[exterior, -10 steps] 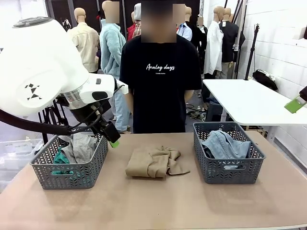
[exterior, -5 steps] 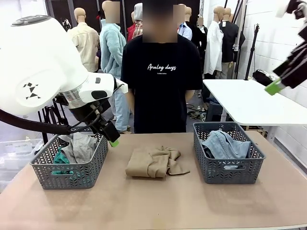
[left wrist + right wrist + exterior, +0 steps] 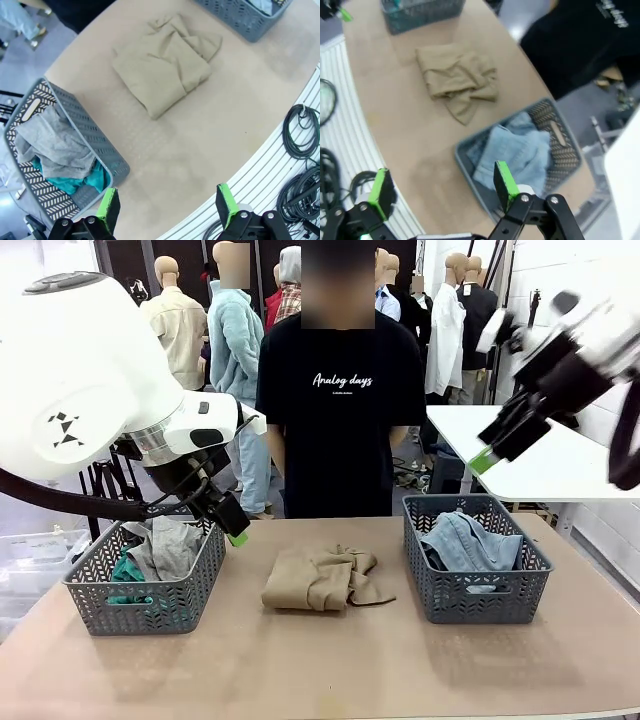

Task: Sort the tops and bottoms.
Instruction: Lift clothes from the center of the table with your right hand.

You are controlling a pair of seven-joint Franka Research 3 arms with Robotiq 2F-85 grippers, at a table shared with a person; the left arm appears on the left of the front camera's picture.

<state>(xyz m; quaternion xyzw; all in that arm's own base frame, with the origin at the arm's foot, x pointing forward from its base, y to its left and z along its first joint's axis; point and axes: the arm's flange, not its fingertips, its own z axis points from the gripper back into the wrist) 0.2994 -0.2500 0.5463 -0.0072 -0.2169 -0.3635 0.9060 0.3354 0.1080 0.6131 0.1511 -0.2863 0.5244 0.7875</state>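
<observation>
A tan pair of bottoms lies loosely folded on the bare table (image 3: 400,670), while a grey top (image 3: 172,543) and a teal top (image 3: 125,570) are piled in the left basket (image 3: 150,598), to the robot's left of the tan pair. Denim bottoms (image 3: 468,540) are held in the right basket (image 3: 480,602), on the tan pair's other side. The left gripper (image 3: 167,204) is held above and to the left of the tan pair, jaws spread wide with nothing between them. The right gripper (image 3: 443,186) is seen high above and to the right of it, likewise spread and empty. The tan pair is judged to be the last piece to be moved. Trouble may be expected if only its upper fold or trailing flap is pinched: the garment could be pulled open, dragged across the table, or left draped over a basket rim. A clash between the arms could be caused if the tan pair is reached for from both sides, and a drop beside the grey and teal tops would undo the sorting.
</observation>
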